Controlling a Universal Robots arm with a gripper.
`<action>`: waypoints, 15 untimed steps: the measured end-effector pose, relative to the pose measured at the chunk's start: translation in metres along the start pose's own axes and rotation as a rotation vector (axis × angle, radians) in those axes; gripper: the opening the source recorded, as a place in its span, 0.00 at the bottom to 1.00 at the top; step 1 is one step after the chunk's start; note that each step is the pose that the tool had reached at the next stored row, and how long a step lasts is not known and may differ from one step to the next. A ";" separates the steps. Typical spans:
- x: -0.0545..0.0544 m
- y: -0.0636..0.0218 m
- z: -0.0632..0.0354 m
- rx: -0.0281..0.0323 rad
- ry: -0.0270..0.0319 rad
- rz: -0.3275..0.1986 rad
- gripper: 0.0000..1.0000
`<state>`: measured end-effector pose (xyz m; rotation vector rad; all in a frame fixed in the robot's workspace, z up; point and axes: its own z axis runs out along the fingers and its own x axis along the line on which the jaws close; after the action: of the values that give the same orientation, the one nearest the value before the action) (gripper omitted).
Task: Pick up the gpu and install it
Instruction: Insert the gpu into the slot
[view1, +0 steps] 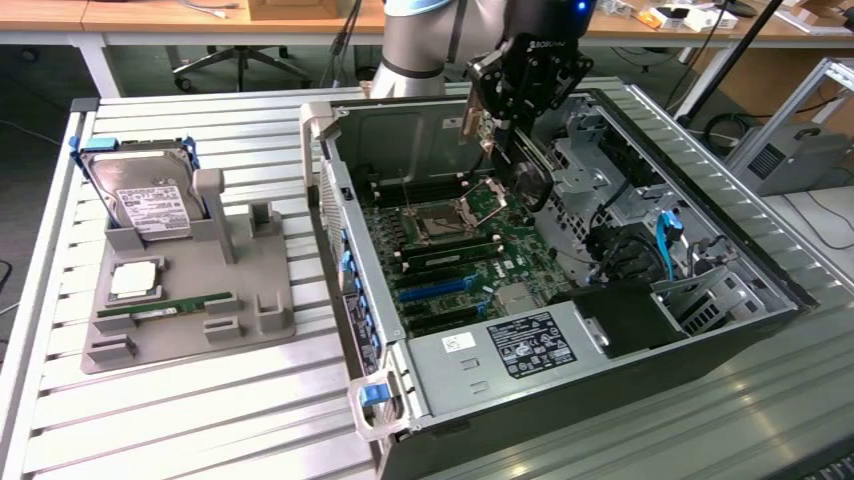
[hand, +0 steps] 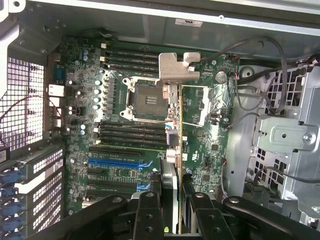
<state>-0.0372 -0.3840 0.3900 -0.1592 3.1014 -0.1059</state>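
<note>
We see the arm (view1: 416, 50) as a thick round tube of brushed silver-grey metal, with a pale blue ring (view1: 424, 8) at its joint. Beyond it, the wrist housing (view1: 554, 15) is glossy black, and a small blue light (view1: 578, 8) glows on it. The tool (view1: 505, 112) is black too, with white lettering (view1: 545, 45) printed across its body; we can read only part of it. In the wrist view, we make out matte black linkage bars (hand: 107, 212), flat with rounded ends, each joined by a round, dull metal pivot pin (hand: 118, 200). One of the fingers (hand: 169, 175) shows a grey face.
</note>
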 end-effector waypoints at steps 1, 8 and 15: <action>0.000 0.0000 0.0000 -0.0001 -0.0001 -0.001 0.27; 0.000 0.0000 0.0000 -0.0006 -0.0015 -0.022 0.27; 0.000 0.0000 0.0000 -0.0016 -0.0039 -0.055 0.27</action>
<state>-0.0372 -0.3840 0.3900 -0.2452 3.0940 -0.1046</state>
